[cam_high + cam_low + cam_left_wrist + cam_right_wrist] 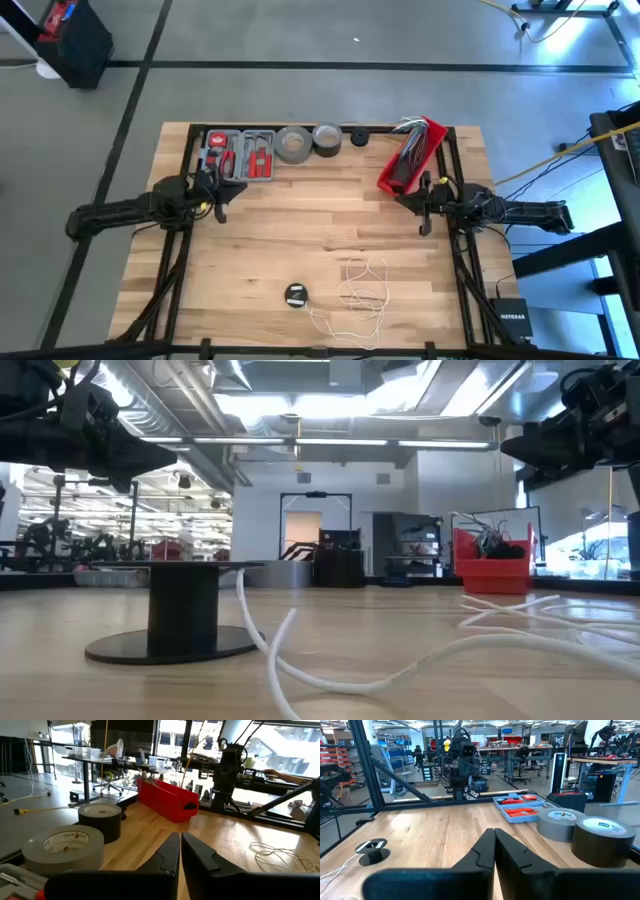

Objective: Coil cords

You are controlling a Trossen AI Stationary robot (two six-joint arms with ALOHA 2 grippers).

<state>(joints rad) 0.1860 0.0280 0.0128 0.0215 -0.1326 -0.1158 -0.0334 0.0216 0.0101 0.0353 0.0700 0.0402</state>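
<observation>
A long white cord (pixel 362 290) lies in loose loops on the table's near right part. It runs to a small round black puck (pixel 296 295) that stands on its flat base; the puck also shows in the low view (pixel 183 612) and the right wrist view (pixel 373 851). Thin dark cords show at the table's right edge. My left gripper (pixel 222 190) hangs shut and empty over the table's left side. My right gripper (pixel 418 205) hangs shut and empty over the right side. Both are well clear of the cord.
Along the far edge stand a grey tray of red tools (pixel 238 153), a grey tape roll (pixel 292 144), a black tape roll (pixel 327 137) and a small black disc (pixel 359 138). A red bin (pixel 410 155) of cables sits at the far right, close to my right gripper.
</observation>
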